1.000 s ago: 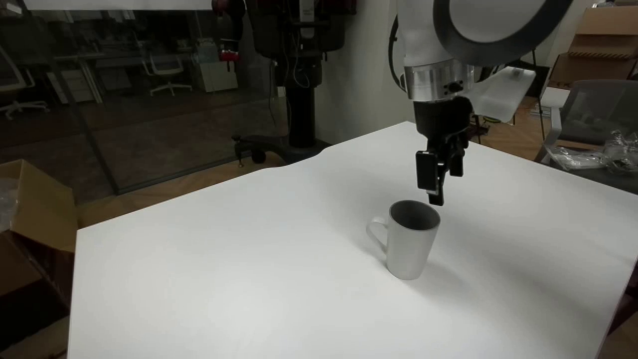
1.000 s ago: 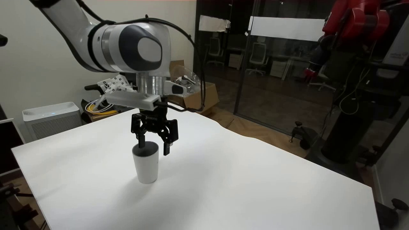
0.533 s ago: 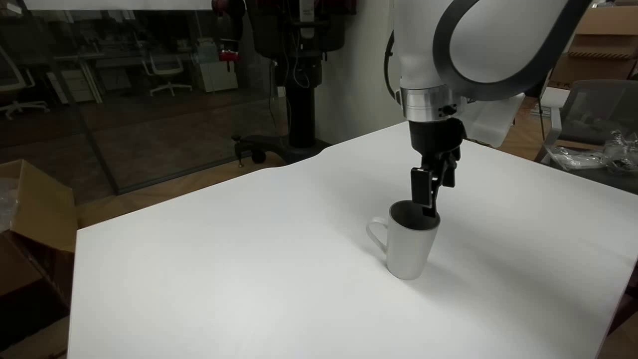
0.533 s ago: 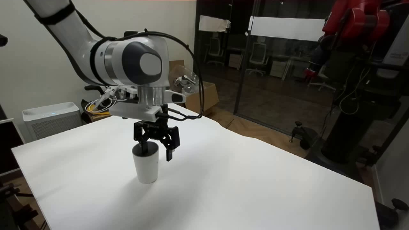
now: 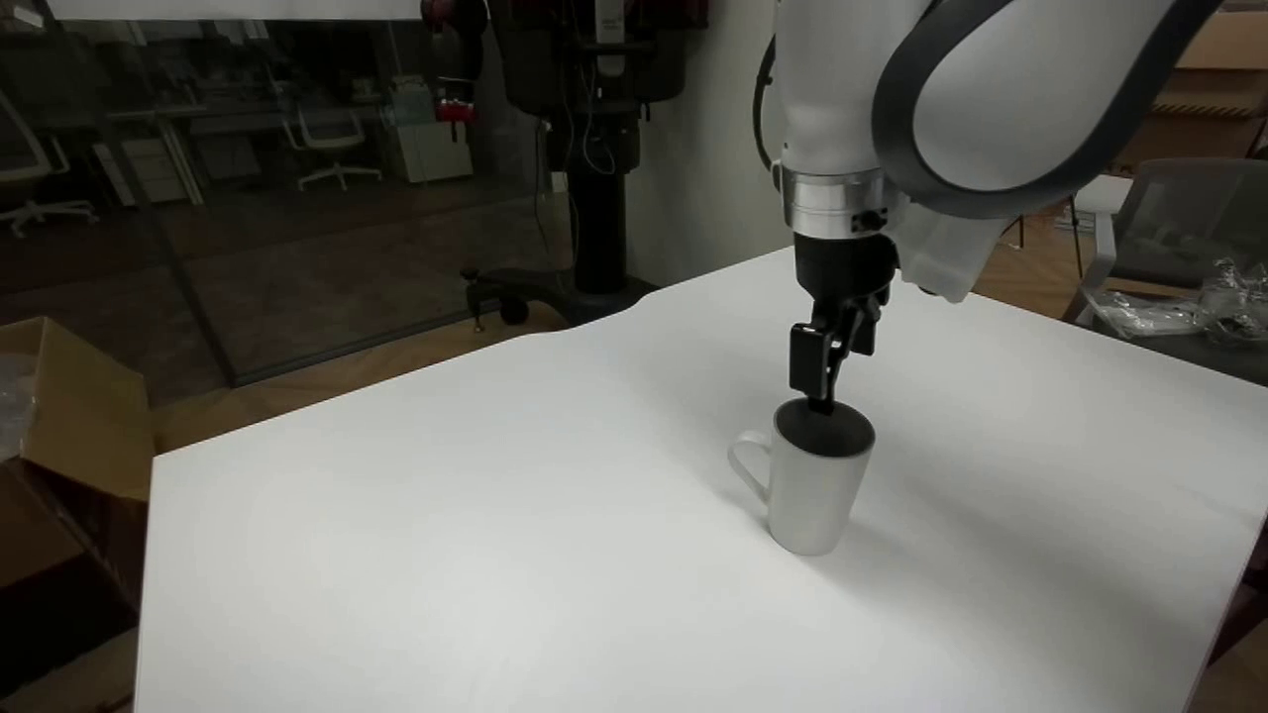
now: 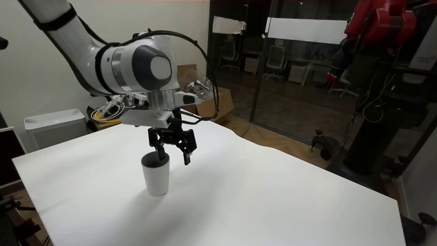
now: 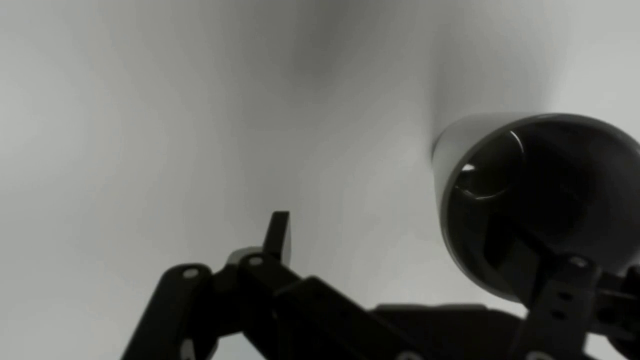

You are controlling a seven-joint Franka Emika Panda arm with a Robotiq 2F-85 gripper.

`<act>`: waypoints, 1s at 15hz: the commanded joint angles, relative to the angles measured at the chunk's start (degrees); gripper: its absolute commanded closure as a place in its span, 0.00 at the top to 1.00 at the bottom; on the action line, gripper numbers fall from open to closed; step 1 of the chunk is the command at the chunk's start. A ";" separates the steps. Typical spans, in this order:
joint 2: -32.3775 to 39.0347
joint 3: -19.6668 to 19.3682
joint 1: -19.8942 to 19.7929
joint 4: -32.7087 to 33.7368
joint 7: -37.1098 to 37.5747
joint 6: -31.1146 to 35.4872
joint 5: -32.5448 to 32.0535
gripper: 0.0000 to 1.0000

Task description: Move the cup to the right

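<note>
I've slid the gripper [image 6: 174, 161] sideways, its fingers [image 6: 186, 160] spread wide, so one is over the cup [image 6: 157, 179] and one outside, maybe ready to pinch.

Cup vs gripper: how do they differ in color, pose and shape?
Color: the cup is white outside; the gripper is black.
Pose: the cup stands upright on the table, mouth up; the gripper hangs above the table, pointing down.
Shape: the cup is one body that narrows toward its base; the gripper has two jaws, spread apart and not clamped on anything.
Shared: dark surfaces, though on the cup only inside.
</note>
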 commanded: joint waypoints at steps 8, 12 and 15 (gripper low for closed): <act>-0.48 4.03 -1.10 -3.41 -9.04 4.86 12.47 1.00; -1.37 3.99 -1.62 -5.41 -9.78 4.67 15.79 1.00; -1.34 3.38 -2.04 -5.88 -9.45 4.91 16.78 0.73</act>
